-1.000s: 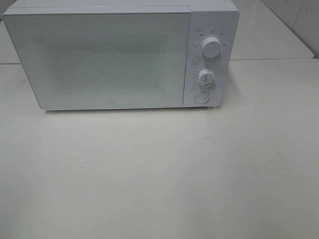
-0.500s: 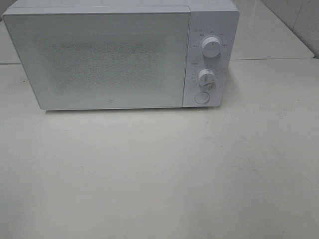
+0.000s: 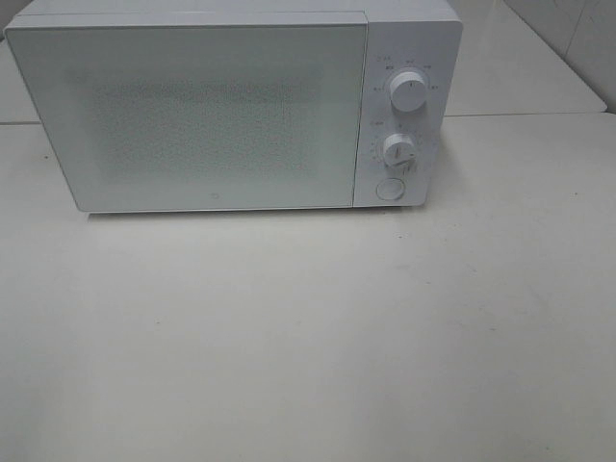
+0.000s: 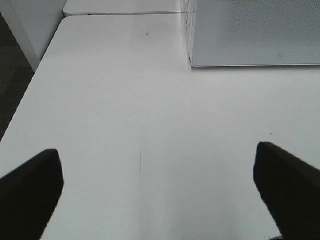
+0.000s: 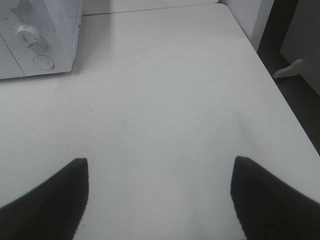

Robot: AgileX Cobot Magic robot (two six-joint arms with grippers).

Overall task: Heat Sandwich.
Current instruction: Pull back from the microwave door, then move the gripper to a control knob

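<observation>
A white microwave (image 3: 231, 106) stands at the back of the table with its door (image 3: 192, 115) closed. Its panel carries two knobs (image 3: 408, 93) and a round button (image 3: 389, 189). The sandwich is out of view in every frame. My left gripper (image 4: 157, 192) hangs open over bare table in front of the microwave's left corner (image 4: 250, 35), nothing between its dark fingers (image 4: 30, 190). My right gripper (image 5: 160, 200) is also open and empty, over the table to the right of the microwave's panel (image 5: 35, 40). Neither gripper shows in the exterior high view.
The white table (image 3: 308, 337) stretches in front of the microwave. Its left edge (image 4: 30, 85) drops to a dark floor, and its right edge (image 5: 280, 100) does too. A second table (image 3: 520, 67) adjoins at the back right.
</observation>
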